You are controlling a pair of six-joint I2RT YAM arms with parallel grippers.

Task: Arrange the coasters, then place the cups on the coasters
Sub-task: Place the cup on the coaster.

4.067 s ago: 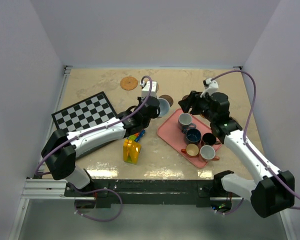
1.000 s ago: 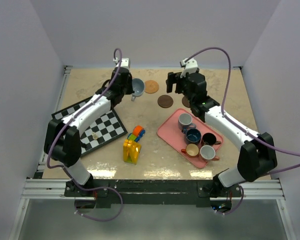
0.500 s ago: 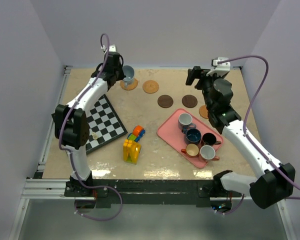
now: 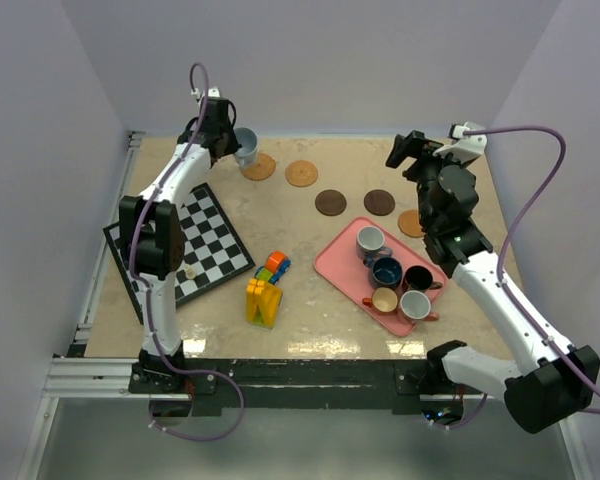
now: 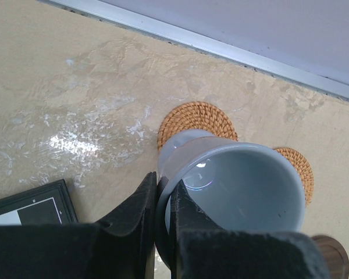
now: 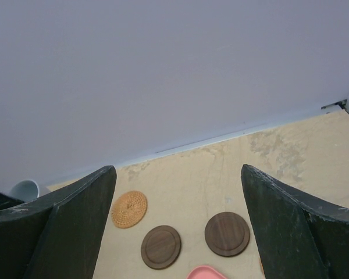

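Observation:
My left gripper [image 4: 230,143] [image 5: 163,195] is shut on the rim of a pale blue cup [image 4: 246,145] [image 5: 238,186], one finger inside and one outside. The tilted cup hangs just over the leftmost woven orange coaster [image 4: 259,167] [image 5: 195,119]; whether they touch I cannot tell. A second orange coaster [image 4: 301,173] [image 6: 129,208], two dark brown coasters [image 4: 330,203] [image 4: 379,202] and another orange one [image 4: 411,223], partly behind the right arm, lie in a row. Several cups [image 4: 386,270] stand on the pink tray [image 4: 332,260]. My right gripper [image 4: 404,150] [image 6: 177,170] is raised, open and empty.
A checkerboard [image 4: 195,250] lies at the left under the left arm. Colourful toy blocks [image 4: 264,295] sit near the front middle. The back wall and its metal rail [image 5: 221,49] run close behind the held cup.
The left arm has carried the cup a little further toward the back left corner. The right arm has swung right and its wrist has lifted, jaws still wide.

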